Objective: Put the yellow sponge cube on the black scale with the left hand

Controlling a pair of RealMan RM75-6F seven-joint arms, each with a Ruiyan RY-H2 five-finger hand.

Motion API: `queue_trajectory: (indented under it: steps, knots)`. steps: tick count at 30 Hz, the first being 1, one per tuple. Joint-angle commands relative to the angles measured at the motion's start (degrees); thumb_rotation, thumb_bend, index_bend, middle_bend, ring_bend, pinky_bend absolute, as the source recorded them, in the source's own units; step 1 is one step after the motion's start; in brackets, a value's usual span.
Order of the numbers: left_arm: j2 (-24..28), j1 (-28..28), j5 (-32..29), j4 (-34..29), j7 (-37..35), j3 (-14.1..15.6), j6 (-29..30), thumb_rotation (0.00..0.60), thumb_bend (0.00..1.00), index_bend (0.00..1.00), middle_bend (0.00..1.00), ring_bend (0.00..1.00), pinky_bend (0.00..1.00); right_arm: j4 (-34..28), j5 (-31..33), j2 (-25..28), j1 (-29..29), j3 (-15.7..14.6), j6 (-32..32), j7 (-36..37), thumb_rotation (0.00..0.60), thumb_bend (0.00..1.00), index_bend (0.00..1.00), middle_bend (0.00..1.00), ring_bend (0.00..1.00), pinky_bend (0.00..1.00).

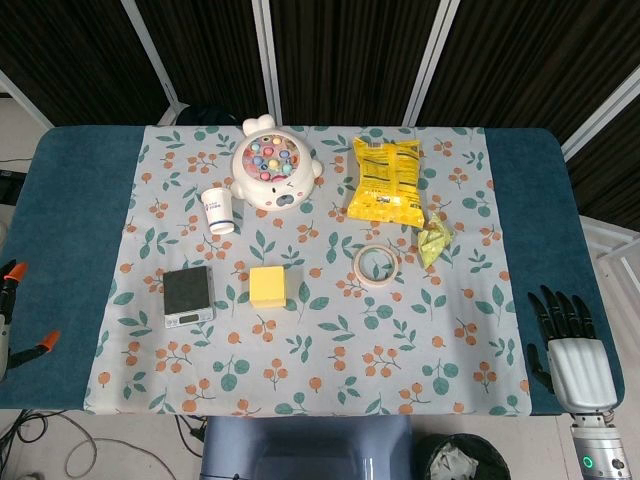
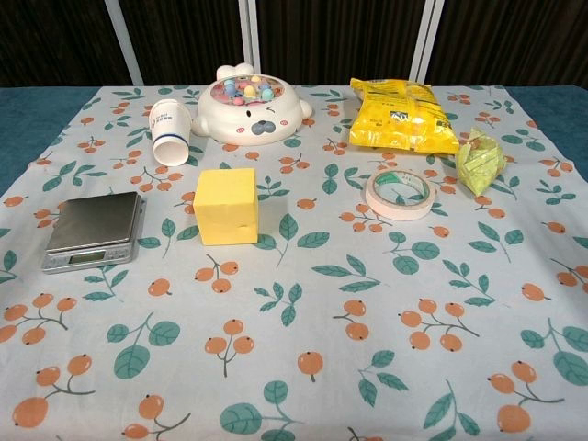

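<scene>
The yellow sponge cube [image 1: 267, 285] [image 2: 226, 206] sits on the floral cloth, just right of the black scale [image 1: 189, 294] [image 2: 95, 230], with a small gap between them. Nothing lies on the scale's dark platform. My right hand [image 1: 566, 342] is held above the table's near right edge in the head view, fingers stretched out and apart, holding nothing. My left hand shows only in the head view.
Behind the cube are a white paper cup [image 1: 218, 209] [image 2: 170, 132] on its side and a round fishing toy [image 1: 274, 172] [image 2: 250, 107]. A tape roll [image 1: 377, 266] [image 2: 399, 194], a yellow snack bag [image 1: 386, 181] [image 2: 401, 116] and a green wrapper [image 1: 434, 241] [image 2: 480, 160] lie to the right. My left hand's orange fingertips show at the left edge.
</scene>
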Motion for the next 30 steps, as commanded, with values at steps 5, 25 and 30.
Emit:
queue_trajectory:
  steps: [5,25,30]
  knots:
    - [0.08,0.04,0.08,-0.10,-0.06,-0.01,0.15,0.600,0.13,0.03,0.02,0.00,0.11,0.02,-0.15,-0.04,0.06,-0.11,-0.16,-0.08,0.600,0.58,0.00,0.00,0.00,0.00]
    - [0.21,0.10,0.64,-0.32,-0.05,0.43,0.04,0.600,0.16,0.03,0.10,0.04,0.10,-0.12,0.02,-0.04,0.07,-0.08,-0.29,0.14,0.600,0.58,0.00,0.00,0.00,0.00]
    - [1.41,0.23,1.36,-1.07,0.65,1.33,-0.51,0.600,0.26,0.05,0.27,0.17,0.14,-0.26,0.28,0.09,-0.01,0.05,-0.20,0.46,0.600,0.58,0.00,0.00,0.00,0.00]
